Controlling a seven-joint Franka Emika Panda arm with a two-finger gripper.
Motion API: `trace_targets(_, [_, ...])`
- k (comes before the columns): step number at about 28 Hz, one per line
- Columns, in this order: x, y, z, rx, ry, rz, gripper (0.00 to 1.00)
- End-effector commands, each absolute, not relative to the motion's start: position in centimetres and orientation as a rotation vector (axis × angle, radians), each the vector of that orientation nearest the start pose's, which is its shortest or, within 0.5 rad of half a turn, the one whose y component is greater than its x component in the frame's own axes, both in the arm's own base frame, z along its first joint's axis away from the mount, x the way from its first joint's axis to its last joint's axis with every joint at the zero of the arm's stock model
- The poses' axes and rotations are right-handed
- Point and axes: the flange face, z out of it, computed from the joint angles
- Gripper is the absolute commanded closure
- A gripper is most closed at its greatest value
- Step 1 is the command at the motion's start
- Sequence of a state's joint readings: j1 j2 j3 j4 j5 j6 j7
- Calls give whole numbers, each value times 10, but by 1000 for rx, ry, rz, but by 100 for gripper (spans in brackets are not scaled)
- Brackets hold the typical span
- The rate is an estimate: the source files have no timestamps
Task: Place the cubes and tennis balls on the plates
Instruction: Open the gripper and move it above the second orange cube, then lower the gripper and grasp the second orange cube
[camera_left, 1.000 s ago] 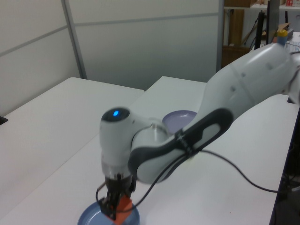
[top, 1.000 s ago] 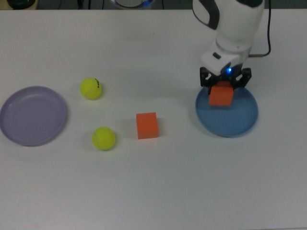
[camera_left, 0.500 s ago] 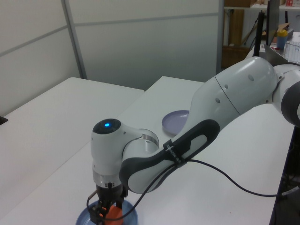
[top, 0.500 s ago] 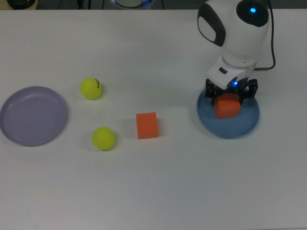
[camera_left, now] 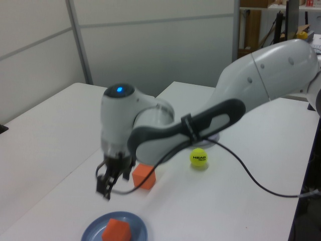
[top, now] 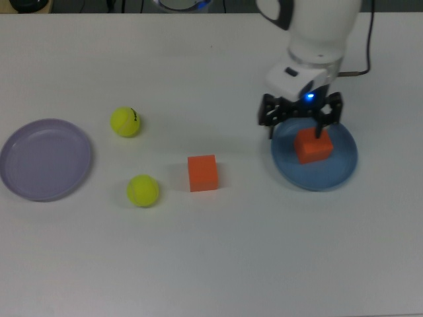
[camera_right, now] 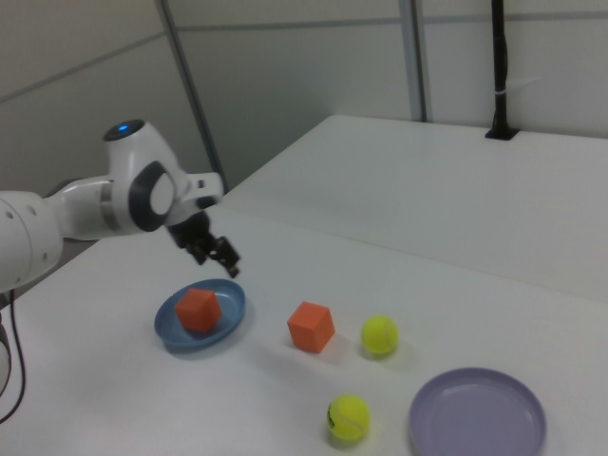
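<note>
— Where's the cube?
— On the blue plate, free. The gripper hangs above, jaws spread, empty.
— The rest?
— Second cube and both balls on the table; purple plate bare.

Bright, even indoor light across all three views.

The white surface reads almost flat, with only soft, short shadows under the orange cube and the tennis balls. A faint pale sheen sits on the lavender plate in the top view. In the left view the gripper is smeared by motion blur. A blue indicator light glows on the arm.
</note>
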State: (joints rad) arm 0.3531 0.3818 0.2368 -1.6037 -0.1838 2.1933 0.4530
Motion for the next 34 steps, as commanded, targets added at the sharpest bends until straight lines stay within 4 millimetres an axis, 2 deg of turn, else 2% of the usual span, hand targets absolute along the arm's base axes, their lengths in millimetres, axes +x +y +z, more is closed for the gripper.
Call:
trace_targets(1, [619,294,432,-3101,-454,-334,0])
trace_targets(3, [627,276,431,-3087,-512,-320,0])
trace_targets(4, [635,258,431,-3066,-551,-307,0])
trace_targets(5, [639,249,431,-3055,-559,-300,0])
trace_targets(10, [653,215,423,-3010,-556,-269,0])
trace_targets(13, [655,208,418,-3010,-557,-258,0])
trace_targets(14, [657,208,409,-3013,-556,-240,0])
trace_targets(23, [658,208,386,-3000,-537,-189,0])
trace_targets(25, [660,205,376,-3007,-530,-167,0])
trace_targets(31, [663,196,374,-3013,-513,-165,0])
trace_targets(34, [664,194,365,-3016,-510,-145,0])
